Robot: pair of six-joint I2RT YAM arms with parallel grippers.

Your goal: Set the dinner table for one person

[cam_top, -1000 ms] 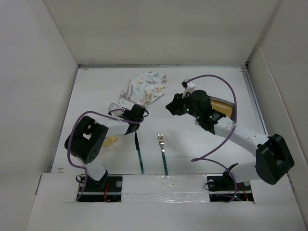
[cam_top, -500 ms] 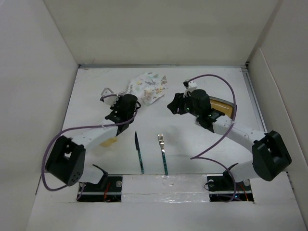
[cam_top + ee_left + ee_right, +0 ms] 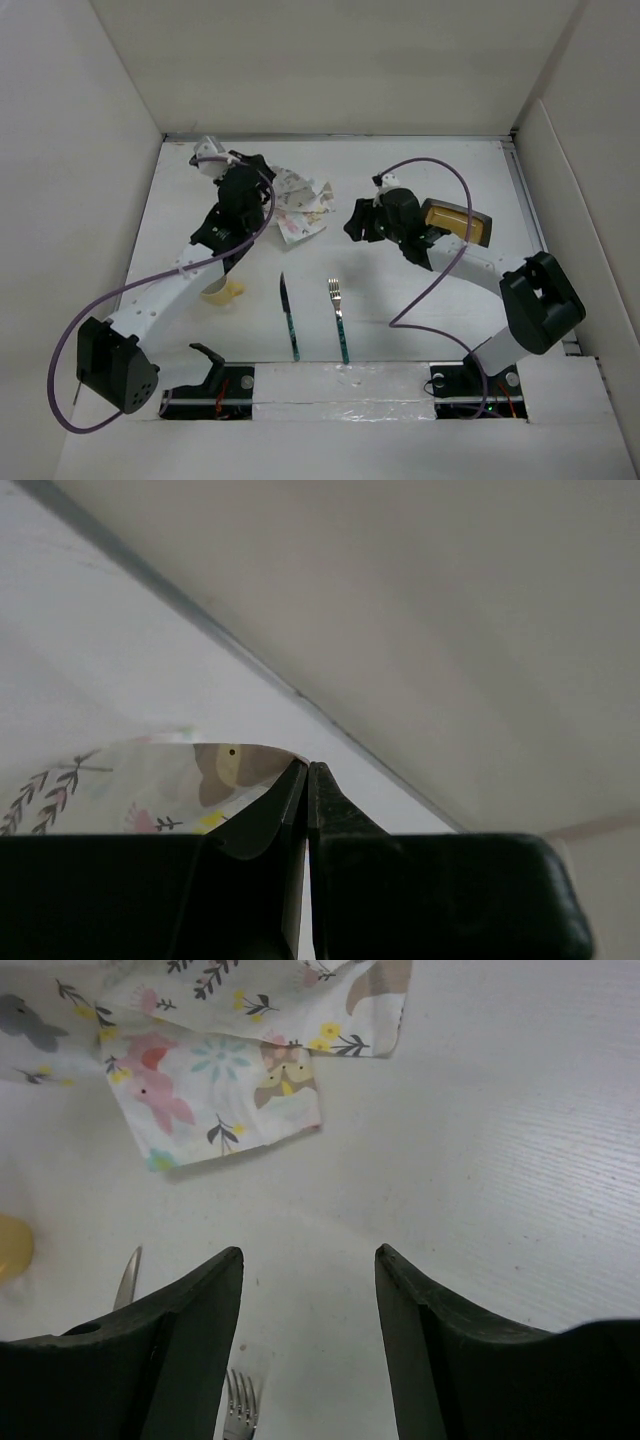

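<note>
White dinner table (image 3: 470, 170), knife (image 3: 289, 318) beside fork (image 3: 339, 320) near front, printed placemat (image 3: 300, 210) farther back

placemat (image 3: 300, 205): partly under left arm (image 3: 190, 265) | fork (image 3: 240, 1415): handle in full view | knife (image 3: 127, 1275): blade and handle show | yellow lump (image 3: 233, 290): unidentifiable

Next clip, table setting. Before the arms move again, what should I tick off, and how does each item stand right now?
1. Left gripper shut on an edge of the placemat: ok.
2. Right gripper open and holding nothing: ok.
3. Placemat lying flat: not ok, it is crumpled and folded over itself.
4. Knife and fork apart from the placemat: ok, both lie on bare table nearer the robot.
5. How deep the placemat sits in the left gripper: cannot tell.
</note>
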